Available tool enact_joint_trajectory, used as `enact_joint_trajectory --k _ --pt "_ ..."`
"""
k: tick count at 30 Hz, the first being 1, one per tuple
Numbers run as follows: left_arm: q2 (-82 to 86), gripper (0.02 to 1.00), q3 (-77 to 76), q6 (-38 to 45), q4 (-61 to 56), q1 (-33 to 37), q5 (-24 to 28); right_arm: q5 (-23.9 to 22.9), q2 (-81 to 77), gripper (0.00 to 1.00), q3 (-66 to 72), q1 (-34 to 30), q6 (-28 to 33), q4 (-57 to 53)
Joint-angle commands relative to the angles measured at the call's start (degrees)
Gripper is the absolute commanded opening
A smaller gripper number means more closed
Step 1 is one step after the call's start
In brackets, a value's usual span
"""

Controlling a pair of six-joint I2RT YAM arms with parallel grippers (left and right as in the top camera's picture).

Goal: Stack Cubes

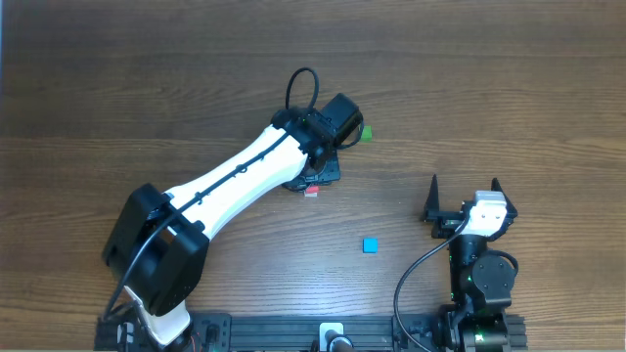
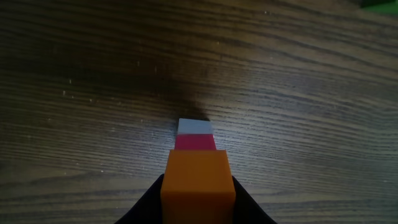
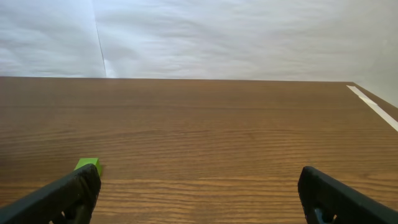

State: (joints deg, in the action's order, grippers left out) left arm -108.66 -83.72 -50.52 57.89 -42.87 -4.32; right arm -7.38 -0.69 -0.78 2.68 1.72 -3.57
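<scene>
**Desk:** What does this moment show?

**Operator:** My left gripper (image 2: 198, 194) over the middle of the table (image 1: 509, 88), closed on the orange cube (image 2: 198, 169); just past it on the wood lie a red cube (image 2: 195, 142) and a grey cube (image 2: 195, 127), touching; I cannot tell whether one sits on the other or they lie side by side. My right gripper (image 3: 199, 180) rests near its base, fingers spread wide, holding nothing; the green cube (image 3: 88, 165) and the blue cube (image 1: 370, 245) sit well apart from the pair.

**Desk:** And what could go wrong?

**Operator:** In my judgement, the placement; the orange cube hides much of what is beneath it in the wrist view, so I could set it down off-centre; an overhanging edge would tip it off on release. If I come down too hard or skewed, I could shove the red and grey cubes apart; and if one finger drags as I let go, it could pull the orange cube askew.
</scene>
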Motion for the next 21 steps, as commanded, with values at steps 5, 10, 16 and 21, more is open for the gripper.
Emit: enact_joint_trajectory --k 5,10,16,21 --pt "-2.4 0.04 -1.2 0.8 0.0 0.4 1.7 0.5 0.4 0.993 0.5 -0.3 0.1 0.0" --pt "-2.9 0.042 -1.2 0.8 0.0 0.3 2.2 0.5 0.4 0.993 0.5 -0.3 0.1 0.0" --pt "-3.3 0.04 -1.2 0.8 0.0 0.3 2.4 0.5 0.4 0.993 0.5 -0.3 0.1 0.0" --pt "-4.0 0.042 -1.2 0.8 0.0 0.3 2.4 0.5 0.4 0.993 0.5 -0.3 0.1 0.0"
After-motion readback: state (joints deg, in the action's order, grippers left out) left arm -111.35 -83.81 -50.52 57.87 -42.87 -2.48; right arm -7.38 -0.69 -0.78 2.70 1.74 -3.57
